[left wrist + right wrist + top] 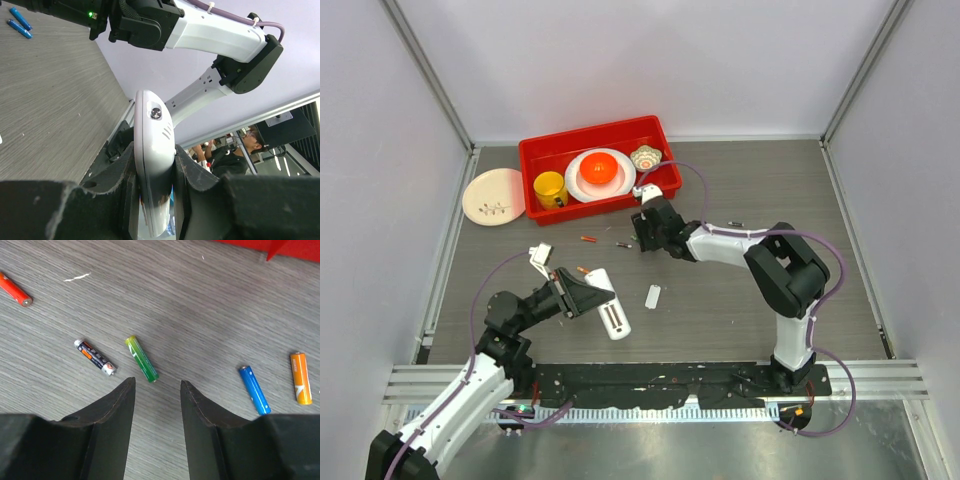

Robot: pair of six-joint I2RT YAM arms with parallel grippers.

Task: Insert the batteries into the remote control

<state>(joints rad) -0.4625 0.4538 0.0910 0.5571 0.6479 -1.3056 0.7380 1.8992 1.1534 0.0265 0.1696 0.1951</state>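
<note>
My left gripper [590, 297] is shut on the remote control [613, 316], a slim white oblong lifted off the table left of centre. In the left wrist view the remote control [152, 125] stands edge-on, clamped between both black fingers [120, 175]. My right gripper [157, 386] hangs open just above the table with nothing between its fingers. Just ahead of its tips lies a green battery [142, 359]. A black-and-orange battery [95, 357], a red one [15, 289], a blue one [254, 389] and an orange one [300, 378] lie around it.
A red bin [665, 135] behind the right gripper [637, 237] holds a yellow cup [550, 188], a white plate with an orange object [600, 170] and a small bowl [646, 157]. A cream plate [492, 196] lies far left. A small white piece [653, 296] lies mid-table.
</note>
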